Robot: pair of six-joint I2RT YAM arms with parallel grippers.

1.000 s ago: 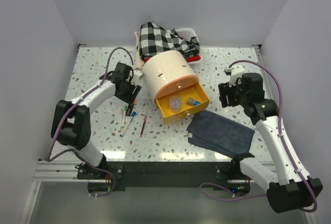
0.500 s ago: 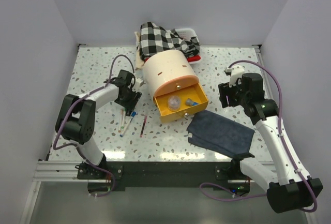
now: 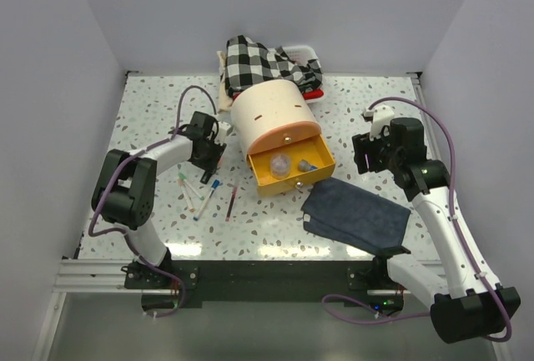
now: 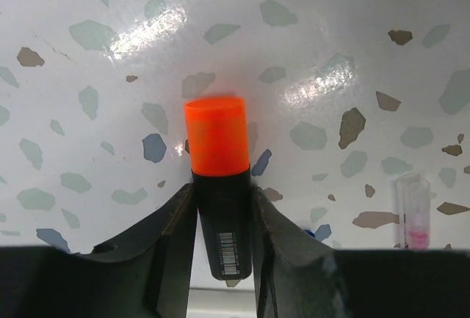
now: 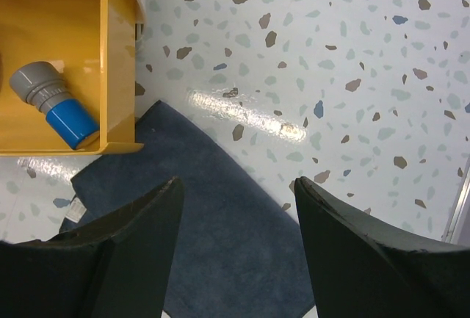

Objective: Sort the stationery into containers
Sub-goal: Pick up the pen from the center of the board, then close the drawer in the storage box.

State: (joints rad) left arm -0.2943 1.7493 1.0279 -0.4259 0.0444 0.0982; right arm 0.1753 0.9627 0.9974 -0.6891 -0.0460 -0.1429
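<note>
My left gripper [image 3: 209,156] is shut on the orange-capped marker [image 4: 216,136]; its black body sits between both fingers [image 4: 170,222] over the speckled table, left of the cream drum cabinet [image 3: 269,113]. The cabinet's bottom yellow drawer [image 3: 318,179] stands open and holds a small clear round pot [image 3: 281,165] and a blue-capped tube [image 3: 309,163], which also shows in the right wrist view [image 5: 57,106]. Thin pens [image 3: 200,197] and a dark red pencil [image 3: 231,203] lie on the table below my left gripper. My right gripper [image 3: 370,159] is open and empty above the dark blue cloth [image 5: 220,237].
The dark blue cloth [image 3: 357,215] lies in front of the drawer at the right. A white tray with checked fabric [image 3: 265,62] stands behind the cabinet. A clear pen cap with a pink tip [image 4: 413,211] lies right of my left gripper.
The left arm folded its elbow in and its gripper shifted a little down and right near the pens. A few pens on the table shifted apart. The right arm has not moved.
</note>
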